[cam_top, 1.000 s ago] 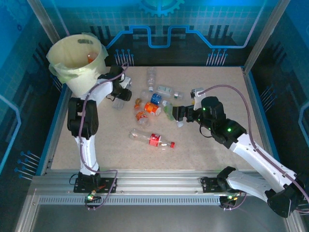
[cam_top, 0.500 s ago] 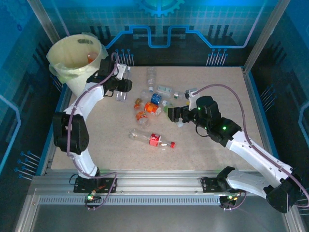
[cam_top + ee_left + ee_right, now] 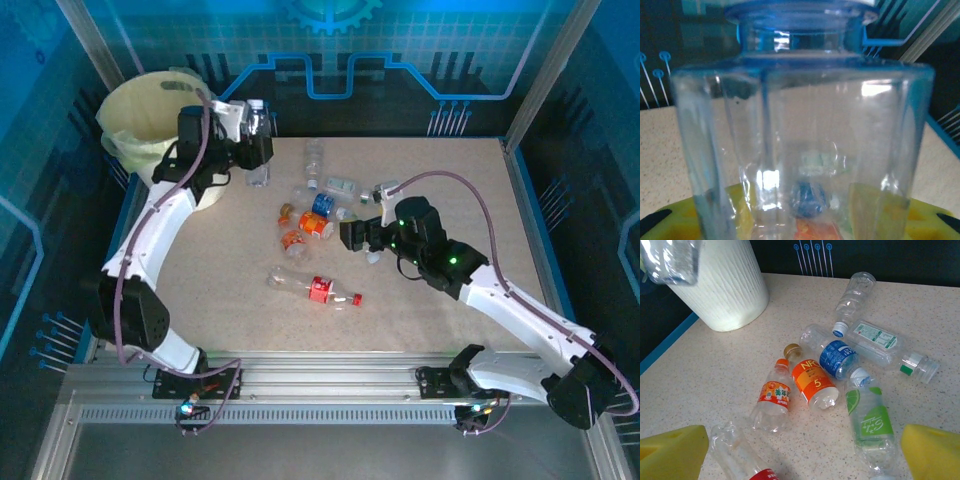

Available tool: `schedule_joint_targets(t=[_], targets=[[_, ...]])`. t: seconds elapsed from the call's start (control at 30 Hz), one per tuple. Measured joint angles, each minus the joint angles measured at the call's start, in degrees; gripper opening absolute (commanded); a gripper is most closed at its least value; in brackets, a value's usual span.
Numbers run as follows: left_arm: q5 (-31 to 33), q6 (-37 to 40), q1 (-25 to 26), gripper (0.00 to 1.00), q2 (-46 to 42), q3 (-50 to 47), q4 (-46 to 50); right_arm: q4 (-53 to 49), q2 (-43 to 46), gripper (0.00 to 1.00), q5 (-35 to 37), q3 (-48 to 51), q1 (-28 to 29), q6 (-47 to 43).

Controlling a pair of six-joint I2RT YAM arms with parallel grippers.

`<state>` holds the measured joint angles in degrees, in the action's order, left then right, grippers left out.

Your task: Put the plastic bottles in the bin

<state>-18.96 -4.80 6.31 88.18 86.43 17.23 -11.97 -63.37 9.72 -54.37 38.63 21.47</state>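
Plastic bottles [image 3: 315, 212] lie mostly in a loose cluster at the middle of the table [image 3: 200, 290]. One red-labelled bottle [image 3: 318, 290] lies on its side apart from them, nearer the arms. One clear bottle [image 3: 259, 176] is clamped in the left gripper [image 3: 256, 148], lifted off the table just right of the bin [image 3: 125, 100]. Its top end stands out against the dark backdrop.

From the left wrist the clear bottle is so close that its edges blur, and slivers of the yellow fingers [image 3: 927, 225] show beneath it. The blue and orange smears seen through it cannot be made out. The left arm [image 3: 165, 205] crosses the bin's front, hiding part of its bag-lined rim.

The right gripper [image 3: 350, 236] hangs spread wide and empty beside the cluster. Its wrist view shows these bottles, all lying down and several touching:
- an orange-labelled bottle [image 3: 774, 399]
- an orange bottle marked 5 [image 3: 812, 380]
- a blue-labelled bottle [image 3: 837, 357]
- a green-labelled bottle [image 3: 867, 421]
- a clear white-capped bottle [image 3: 855, 295]
- a clear green-capped bottle [image 3: 880, 340]

The frame there cuts off the bin's ribbed white wall and the red-labelled bottle.
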Motion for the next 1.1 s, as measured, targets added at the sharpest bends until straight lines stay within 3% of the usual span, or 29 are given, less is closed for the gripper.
schedule_joint_targets(t=[0.23, 0.6, 0.87, 1.1], targets=[[2.40, -5.29, -2.84, 0.48, -4.50, 2.75, -3.69, 0.74, -0.31, 1.00, 0.13, -0.52, 0.00, -1.25], [22.62, -7.26, -9.42, 0.46, -4.39, 11.26, -10.25, 2.62, -0.50, 1.00, 0.11, -0.70, 0.70, -3.54], [35.87, -5.18, -11.26, 0.46, 2.32, 11.26, -19.61, 1.68, -0.72, 1.00, 1.46, -1.95, 0.74, -2.43], [43.32, -4.52, -11.52, 0.48, 9.09, 10.86, -24.20, -0.52, -0.70, 1.00, 2.73, -2.73, 0.74, -1.51]])
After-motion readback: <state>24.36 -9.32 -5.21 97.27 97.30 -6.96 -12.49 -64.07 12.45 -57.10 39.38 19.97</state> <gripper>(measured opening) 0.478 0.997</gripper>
